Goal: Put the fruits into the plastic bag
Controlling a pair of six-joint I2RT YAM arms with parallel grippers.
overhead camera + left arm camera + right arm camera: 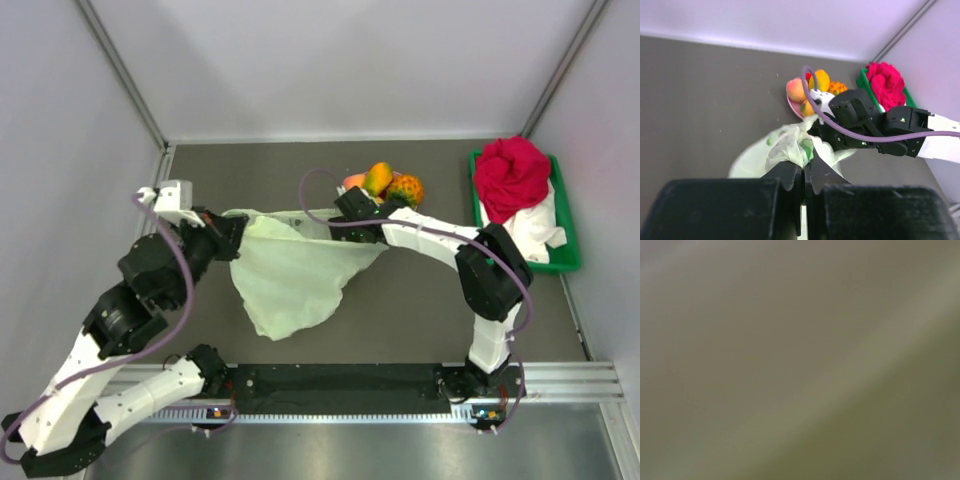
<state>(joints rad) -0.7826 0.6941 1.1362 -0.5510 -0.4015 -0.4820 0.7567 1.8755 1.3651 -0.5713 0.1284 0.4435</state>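
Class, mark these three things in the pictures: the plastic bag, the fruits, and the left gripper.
plastic bag (290, 285): top external view, its pale-green middle.
fruits (378, 178): top external view, the orange-yellow fruit atop the pile.
left gripper (803, 170): left wrist view, between its fingertips, shut on the bag.

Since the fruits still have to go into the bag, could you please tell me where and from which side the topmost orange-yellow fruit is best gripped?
Probably across its upper half, coming straight down from above. The orange-yellow fruit sits highest on the pile, with the pineapple and a peach-coloured fruit close beside it, so only its top looks free.
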